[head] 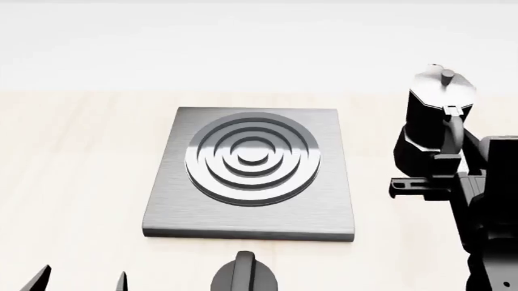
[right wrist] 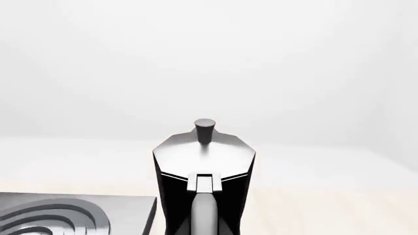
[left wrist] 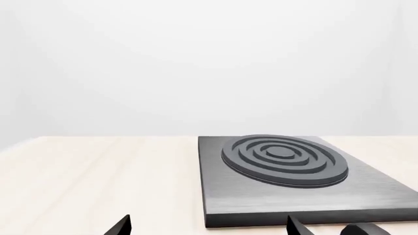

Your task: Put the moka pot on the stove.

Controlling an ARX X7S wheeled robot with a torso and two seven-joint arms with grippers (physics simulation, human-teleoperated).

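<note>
Nearest the robot: left gripper [head: 79, 280], two thin dark pointed fingertips spread apart, empty, low over the pale matte wooden table [head: 73, 170]. Beside them, a short round black knob [head: 245, 274]. Next out: stove [head: 252, 173], flat square brushed-grey metal plate, raised concentric dark rings, nothing resting on it. To its right, right gripper [head: 433, 176], blocky black; it sits against the pot's lower body and handle, but open or clenched cannot be told. Moka pot [head: 435, 115]: upright, faceted black body, silvery lid with small knob, off the stove's right edge.
</note>
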